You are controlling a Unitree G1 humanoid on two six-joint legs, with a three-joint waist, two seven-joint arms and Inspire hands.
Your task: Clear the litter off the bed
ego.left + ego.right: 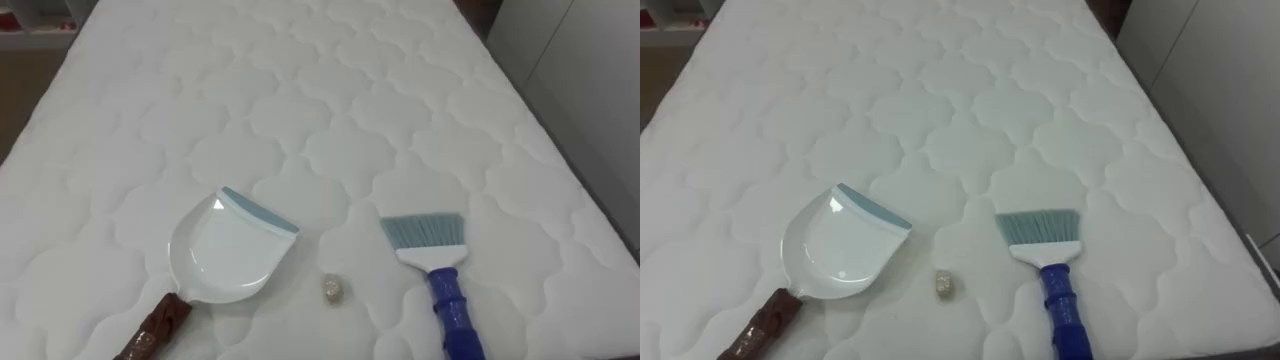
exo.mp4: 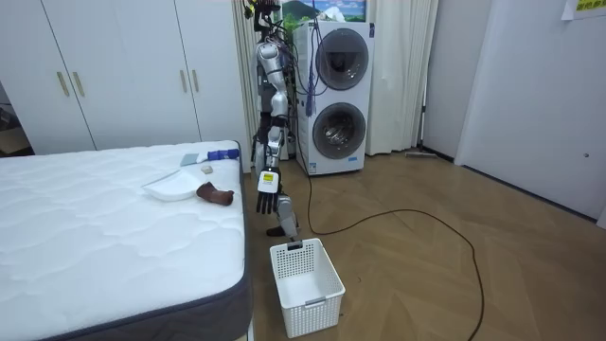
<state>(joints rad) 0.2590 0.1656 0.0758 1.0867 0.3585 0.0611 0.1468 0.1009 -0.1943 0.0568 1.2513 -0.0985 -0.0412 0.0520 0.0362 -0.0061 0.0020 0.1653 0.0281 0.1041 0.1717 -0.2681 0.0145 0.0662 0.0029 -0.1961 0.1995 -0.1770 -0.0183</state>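
A white dustpan (image 1: 225, 250) with a brown handle (image 1: 155, 325) lies on the white quilted mattress (image 1: 350, 90), near its front edge on the left. To its right lies a small beige crumpled scrap (image 1: 333, 289). Further right is a brush (image 1: 435, 255) with grey-blue bristles pointing away and a blue handle toward me. In the room view I stand upright at the bedside, by the dustpan (image 2: 170, 188) and brush (image 2: 204, 157). My left hand (image 2: 266, 189) hangs at my side with straight fingers, holding nothing.
A white slatted basket (image 2: 305, 275) stands on the wooden floor beside the bed, close to my feet. Behind me is a stacked washer and dryer (image 2: 339, 95). White wardrobes (image 2: 114, 76) line the wall beyond the bed.
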